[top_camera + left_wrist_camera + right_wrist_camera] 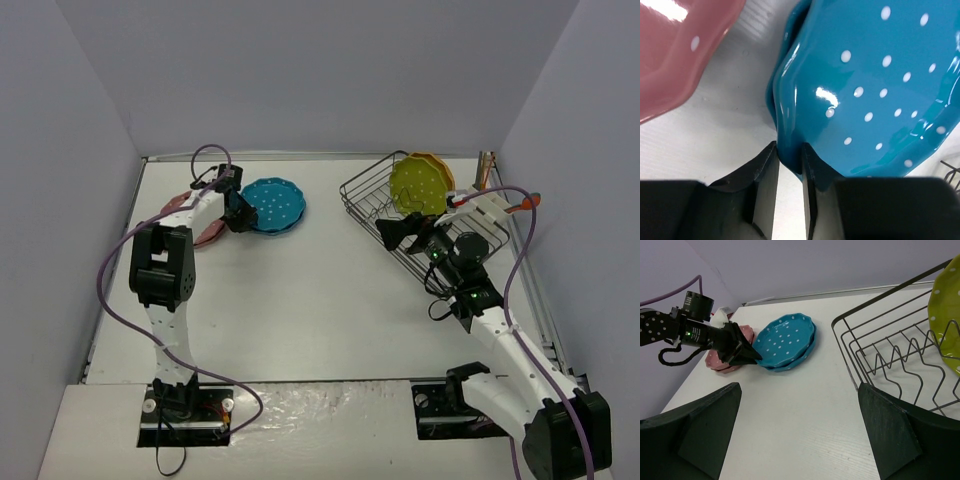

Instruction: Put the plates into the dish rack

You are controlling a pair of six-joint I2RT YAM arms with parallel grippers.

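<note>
Gripping site: the near rim of the glossy teal-blue scallop-edged plate (865, 90), where the lip stands proud of what lies under it.
Plate position: on the white tabletop (320, 300), far left of centre, apparently atop a second blue plate; well apart from the rack.
Left tool (789, 147): fingers drawn in on that rim, one either side of the lip, clamping it.
Handling (judged): stiff, light, smooth and probably slippery; breakable if dropped. A pinch on the thin edge gives little purchase, so the plate may swing about the grip when raised.
Neighbour: pink dotted scallop-edged plate (675, 55), just beside the blue one on its left, not touching it.
Dark wire dish rack (358, 190): far right; a yellow-green dotted plate (415, 185) stands upright in a far slot, and the wavy dividers nearer the arms hold no plate.
Right tool (799, 387): fingers wide apart, nothing between them, just before the rack.
</note>
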